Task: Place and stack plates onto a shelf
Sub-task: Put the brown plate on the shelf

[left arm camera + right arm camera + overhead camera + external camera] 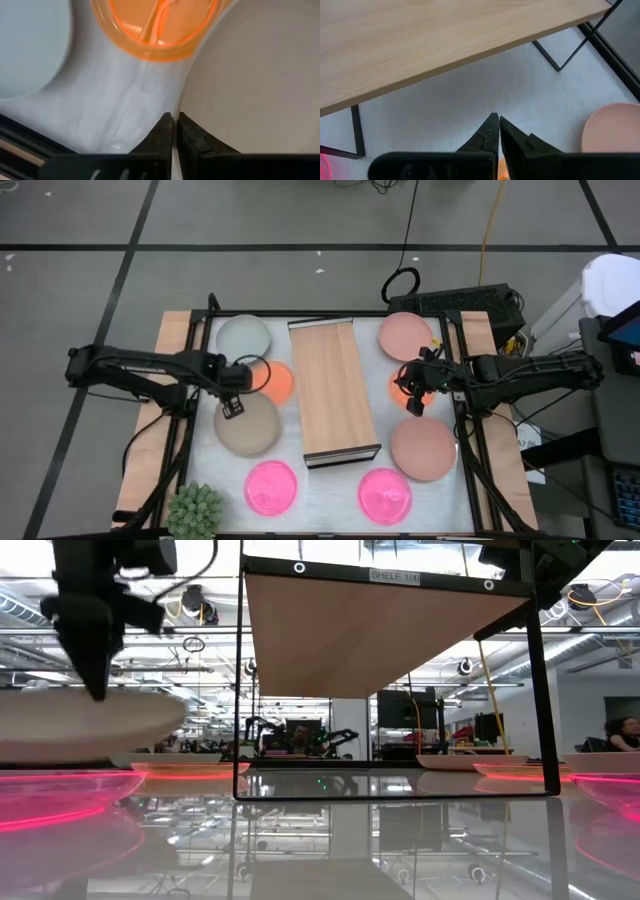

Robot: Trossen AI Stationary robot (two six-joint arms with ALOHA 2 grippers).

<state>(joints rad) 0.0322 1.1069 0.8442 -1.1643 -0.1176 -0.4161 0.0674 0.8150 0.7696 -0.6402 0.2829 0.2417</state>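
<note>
My left gripper (232,404) is shut on the beige plate (250,428) at the left of the light-wood shelf (333,390). My right gripper (414,394) is shut over a small orange plate (397,386) at the shelf's right side. The other orange plate (279,383) and the green-grey plate (244,335) lie flat on the table to the shelf's left. Two salmon plates (404,335) (423,447) lie to its right. Two hot pink plates (271,486) (385,495) lie near the front edge. My left gripper pinches the beige plate's rim (186,107) on its far-left side between both fingers, coming from above. In the low view the plate (80,720) sits raised above the table, roughly level. My right gripper has nothing between its shut fingers, reaching in from the table's right toward the shelf.
The shelf stands on thin black legs (540,690) in the middle of the white table (330,485), and its top board is bare. A spiky green plant (195,510) sits at the near left corner. A black frame (200,340) borders the table.
</note>
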